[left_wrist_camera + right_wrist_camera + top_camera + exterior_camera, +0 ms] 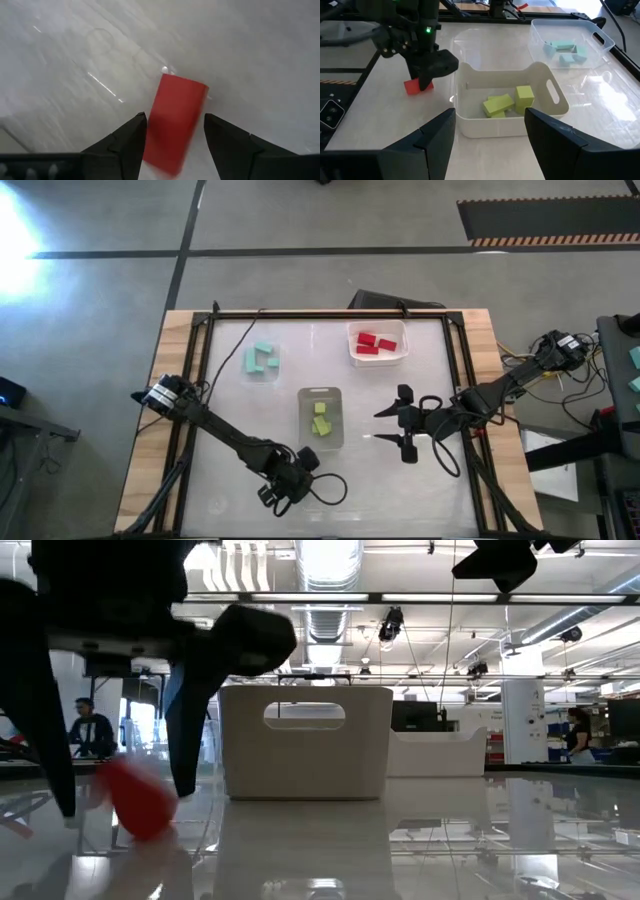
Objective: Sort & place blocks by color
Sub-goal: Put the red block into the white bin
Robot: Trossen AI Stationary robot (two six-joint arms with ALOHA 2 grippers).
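While straddled by the left gripper's (172,137) parted fingers, the red block (174,122), judged light and rigid, should be pinched across its long flat sides.

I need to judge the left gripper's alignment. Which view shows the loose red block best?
The left wrist view: the red block fills the gap between the open left gripper. The right wrist view shows it small, half behind that gripper. The low view gives a red blur. The high view hides it under the arm.
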